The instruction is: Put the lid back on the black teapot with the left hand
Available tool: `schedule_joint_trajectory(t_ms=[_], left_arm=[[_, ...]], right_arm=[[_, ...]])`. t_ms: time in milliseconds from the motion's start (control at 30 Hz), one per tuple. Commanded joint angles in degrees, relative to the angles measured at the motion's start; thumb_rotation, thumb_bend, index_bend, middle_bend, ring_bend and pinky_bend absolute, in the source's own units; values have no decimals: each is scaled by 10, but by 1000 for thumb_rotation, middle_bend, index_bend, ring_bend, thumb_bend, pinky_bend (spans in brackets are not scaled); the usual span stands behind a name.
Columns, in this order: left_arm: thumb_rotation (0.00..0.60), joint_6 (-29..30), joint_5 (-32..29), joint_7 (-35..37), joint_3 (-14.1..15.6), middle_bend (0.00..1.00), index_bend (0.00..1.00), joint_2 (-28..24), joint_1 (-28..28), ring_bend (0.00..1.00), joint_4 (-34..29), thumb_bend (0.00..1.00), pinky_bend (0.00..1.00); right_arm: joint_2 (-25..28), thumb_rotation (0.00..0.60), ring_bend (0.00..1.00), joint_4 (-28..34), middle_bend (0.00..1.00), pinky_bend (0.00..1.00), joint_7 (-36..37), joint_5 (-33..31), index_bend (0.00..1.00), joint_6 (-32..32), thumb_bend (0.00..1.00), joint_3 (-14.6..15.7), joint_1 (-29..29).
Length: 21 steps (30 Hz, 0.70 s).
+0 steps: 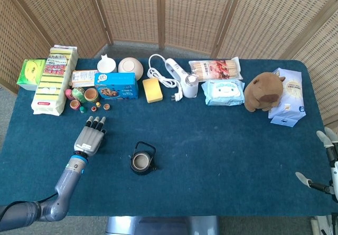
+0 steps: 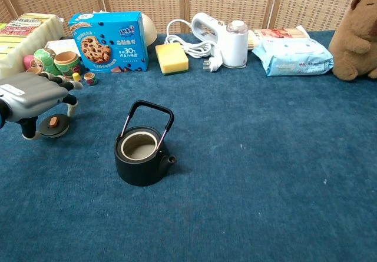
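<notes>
So the black teapot sits open near the middle of the blue table, handle standing up, spout poking toward the right in the chest view. Its lid is lying flat on the cloth well off to the teapot's 9 o'clock, small brown knob up. The left hand is right over the lid, palm down, index finger bent down by it and the other fingers stretched forward, with the thumb on the near side; can't tell if they're actually touching it yet.

Between lid and pot it's just bare cloth. The clutter is further back: little nesting cups at about 12 o'clock from the lid, just beyond the fingertips, then the blue cookie box at the teapot's 11, yellow sponge at 12, white charger with cable at 1.

Right hand is way out at the table's 3 o'clock edge, fingers spread, holding nothing.
</notes>
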State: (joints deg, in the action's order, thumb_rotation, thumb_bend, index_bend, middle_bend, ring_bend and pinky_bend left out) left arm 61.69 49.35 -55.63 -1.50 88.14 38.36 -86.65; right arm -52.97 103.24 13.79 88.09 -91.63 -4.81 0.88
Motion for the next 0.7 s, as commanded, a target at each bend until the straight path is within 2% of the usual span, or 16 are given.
schedule_joint_trajectory(t_ms=[33,467,700], left_arm=[[600,3,3,-1,2,0,358,3,1,0,2,219,60],[600,11,11,3,7,0,432,19,1,0,25,251,60],[600,16,19,11,8,0,438,16,-1,0,23,263,60]], right_arm=[[0,600,0,0,0,0,2,1,44,-1,70,0,0],[5,600,0,1,0,0,13,12,49,-4,69,5,2],[6,600,0,1,0,0,17,14,51,-2,69,6,1]])
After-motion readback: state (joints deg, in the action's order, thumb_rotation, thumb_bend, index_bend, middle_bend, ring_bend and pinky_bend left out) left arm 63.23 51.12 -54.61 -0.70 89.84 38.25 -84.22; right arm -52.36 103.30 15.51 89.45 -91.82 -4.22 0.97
